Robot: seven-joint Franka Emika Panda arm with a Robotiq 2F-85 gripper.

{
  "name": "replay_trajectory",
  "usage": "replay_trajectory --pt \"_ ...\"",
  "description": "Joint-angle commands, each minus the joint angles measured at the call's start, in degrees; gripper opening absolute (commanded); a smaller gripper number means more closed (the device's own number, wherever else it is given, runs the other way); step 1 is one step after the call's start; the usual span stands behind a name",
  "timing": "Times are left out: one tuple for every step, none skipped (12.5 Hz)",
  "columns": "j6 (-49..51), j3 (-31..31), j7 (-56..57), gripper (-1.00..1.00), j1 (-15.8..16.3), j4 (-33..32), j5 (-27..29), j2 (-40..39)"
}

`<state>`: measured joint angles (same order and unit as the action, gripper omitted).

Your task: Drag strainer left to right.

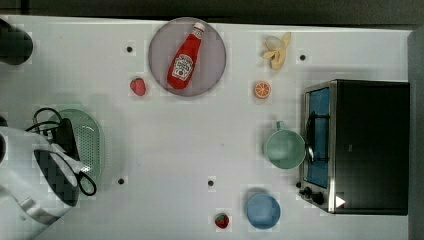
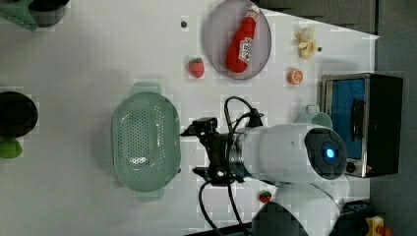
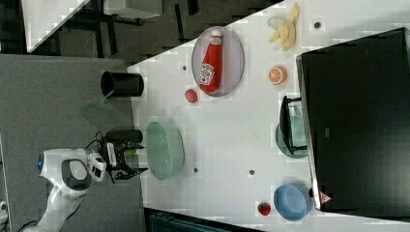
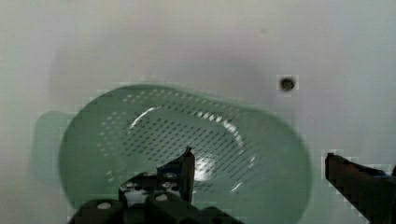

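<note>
The pale mint-green strainer [image 1: 90, 145] lies on the white table [image 1: 165, 150] at the top view's left, holes up, with a rim tab at each end. My gripper [image 2: 193, 151] hovers above it, open, with nothing between its fingers. In the wrist view the strainer [image 4: 154, 140] lies below the gripper [image 4: 259, 172]: one fingertip [image 4: 188, 163] hangs over the perforated bowl and the other [image 4: 348, 175] is outside the rim. The right view shows the gripper [image 3: 141, 157] apart from the strainer [image 3: 164, 150]. My arm covers the strainer's left part in the top view.
A ketchup bottle [image 1: 186, 56] lies on a grey plate [image 1: 215, 60]. A teal mug [image 1: 284, 148], a blue bowl [image 1: 262, 210] and a toaster oven [image 1: 365, 145] stand at the top view's right. Two strawberries [image 1: 138, 86], an orange half [image 1: 262, 89] and a banana [image 1: 277, 50] lie around.
</note>
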<state>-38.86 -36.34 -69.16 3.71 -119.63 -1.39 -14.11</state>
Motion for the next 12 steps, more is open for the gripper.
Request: replay_trajectory --pt "-4.35 1.14 -10.94 1.0 -1.02 -0.86 -2.64 -7.08" --pt "-6.68 1.53 -10.95 1.0 -0.98 -1.06 -3.92 -9.17" --pt "-9.33 1.84 -10.92 1.0 -0.94 -1.23 -4.6 -11.05" --pt "-11.37 2.07 -10.96 1.0 -0.92 -1.66 -4.77 -12.59" --pt "-13.16 2.48 -10.99 1.0 -0.82 -2.18 -4.88 -13.75" --pt "-14.87 3.12 -10.96 1.0 -0.62 -2.73 -5.3 -14.58" --pt "-16.32 3.98 -10.98 1.0 -0.41 -3.4 -6.18 -15.2" --pt "-17.21 4.85 -10.99 1.0 -0.18 -4.12 -7.32 -15.67" --pt "-18.05 5.6 -10.98 1.0 0.08 -4.87 -7.9 -16.04" --pt "-19.3 6.25 -10.96 1.0 0.37 -5.43 -7.96 -16.4" --pt "-20.59 7.05 -10.98 1.0 0.53 -5.89 -7.97 -16.7" --pt "-21.98 7.84 -10.99 1.0 0.63 -6.33 -8.11 -16.78"
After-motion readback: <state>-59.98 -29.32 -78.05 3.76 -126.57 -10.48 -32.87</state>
